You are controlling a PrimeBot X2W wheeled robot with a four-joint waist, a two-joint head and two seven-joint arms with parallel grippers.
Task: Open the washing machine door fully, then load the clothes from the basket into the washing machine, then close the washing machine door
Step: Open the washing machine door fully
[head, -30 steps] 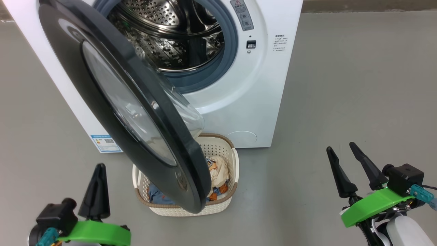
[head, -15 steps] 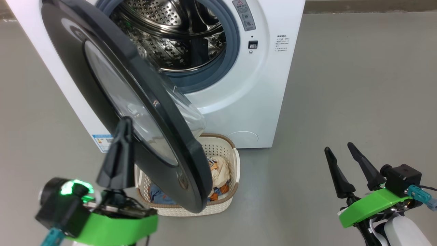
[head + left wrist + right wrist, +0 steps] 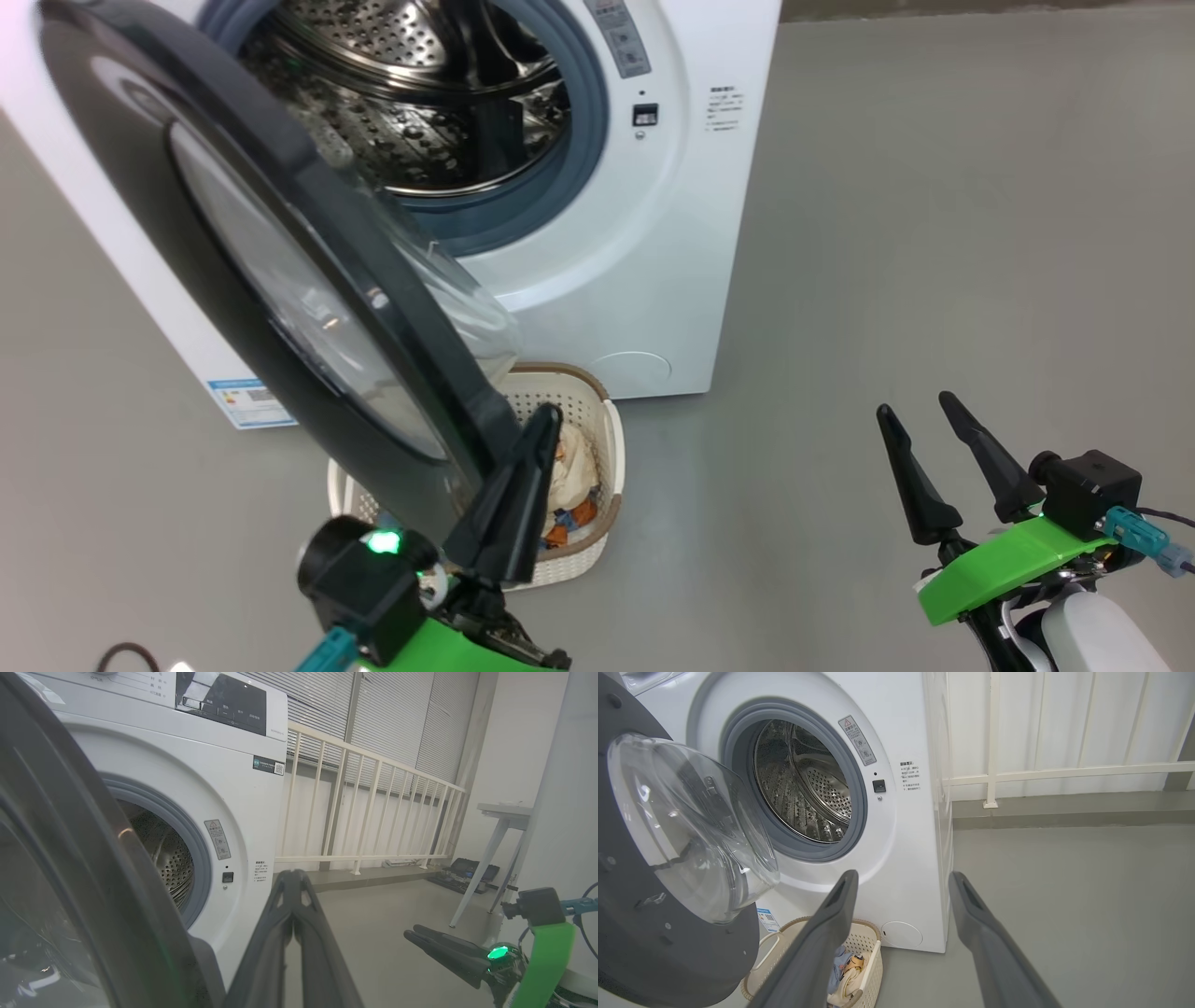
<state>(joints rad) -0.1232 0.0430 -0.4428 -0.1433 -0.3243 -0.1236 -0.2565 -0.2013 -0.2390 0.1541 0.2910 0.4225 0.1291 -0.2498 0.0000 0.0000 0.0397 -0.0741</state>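
The washing machine (image 3: 653, 261) is a white box with its steel drum (image 3: 401, 93) exposed. Its glossy black washing machine door (image 3: 131, 187) stands partly open, swung out over the basket (image 3: 609, 439). Cream and orange clothes (image 3: 569, 467) lie in the basket, half hidden by the door. My left gripper (image 3: 549, 413) is shut and empty, its tip beside the door's lower free edge; whether it touches the door I cannot tell. At the lower right my right gripper (image 3: 915, 404) stands open and empty above the floor. The right wrist view has the door's glass bowl (image 3: 691, 826) and the basket (image 3: 864, 942) below it.
Grey floor (image 3: 934, 187) spreads to the right of the machine. A white railing (image 3: 373, 812) runs behind it, with a white table (image 3: 504, 809) and a dark case (image 3: 467, 868) on the floor further right. A black cable (image 3: 121, 653) lies at the lower left.
My left gripper has risen and swung right, from the lower left to the door's lower edge. The head camera has turned, shifting the whole picture left. The right gripper has stayed in place.
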